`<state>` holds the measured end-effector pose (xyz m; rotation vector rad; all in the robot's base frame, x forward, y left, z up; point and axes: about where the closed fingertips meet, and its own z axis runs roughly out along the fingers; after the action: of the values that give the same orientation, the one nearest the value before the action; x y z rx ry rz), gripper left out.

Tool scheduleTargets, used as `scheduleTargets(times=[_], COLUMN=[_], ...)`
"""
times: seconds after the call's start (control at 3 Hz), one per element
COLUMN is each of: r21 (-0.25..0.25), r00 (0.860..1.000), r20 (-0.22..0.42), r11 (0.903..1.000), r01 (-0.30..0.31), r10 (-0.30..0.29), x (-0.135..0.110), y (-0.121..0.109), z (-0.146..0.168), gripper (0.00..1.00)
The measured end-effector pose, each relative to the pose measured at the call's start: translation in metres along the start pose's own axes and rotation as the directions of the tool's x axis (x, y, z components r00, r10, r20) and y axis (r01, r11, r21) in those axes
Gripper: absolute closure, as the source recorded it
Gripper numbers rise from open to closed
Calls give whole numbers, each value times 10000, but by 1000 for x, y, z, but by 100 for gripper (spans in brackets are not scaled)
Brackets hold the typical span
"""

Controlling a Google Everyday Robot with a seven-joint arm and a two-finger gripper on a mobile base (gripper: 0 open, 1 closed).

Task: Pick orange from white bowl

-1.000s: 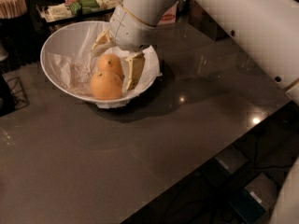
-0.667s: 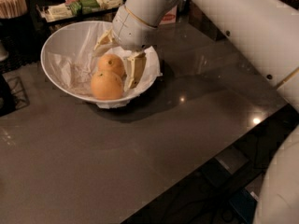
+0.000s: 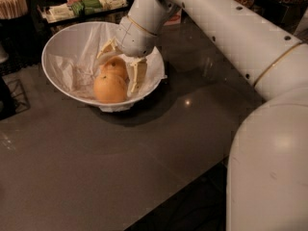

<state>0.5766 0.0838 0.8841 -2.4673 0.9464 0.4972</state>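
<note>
**White bowl, gripper astride the orange: the lowering stage**

White crumpled paper lines the white bowl (image 3: 67, 35), which stands on a dark table (image 3: 144, 167); two fruits lie touching in its right half. The orange (image 3: 115, 67) is taken to be the rear one; a second orange (image 3: 109, 89), marked by a dark dot near its top, lies just in front. The gripper (image 3: 121, 64) is lowered into the bowl with its jaws held wide, one of the fingers (image 3: 137, 75) on either side of the rear fruit. The step in hand is judged to be the lowering of the open gripper around the orange, with the lift not yet made; a firm squeeze and a straight rise are called for next, so that the front fruit and the paper are left undisturbed. Contact between pads and peel cannot be made out; the far side of the orange is hidden by the wrist; the arm (image 3: 231, 28) is cut off at the right edge.
</note>
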Motion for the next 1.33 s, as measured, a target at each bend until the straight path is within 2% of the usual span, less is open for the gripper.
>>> scheduleTargets(times=[0.33, 0.67, 1.0, 1.33], r21=[-104, -103, -77, -115], r00=[9997, 9997, 9998, 9998], r20=[215, 213, 143, -156], r11=[9999, 9999, 9998, 9998], r01=[129, 130, 156, 139], r10=[-127, -128, -155, -141], x=[9, 9, 3, -18], y=[-17, -17, -21, -18], z=[12, 12, 14, 9], gripper=[31, 28, 25, 23])
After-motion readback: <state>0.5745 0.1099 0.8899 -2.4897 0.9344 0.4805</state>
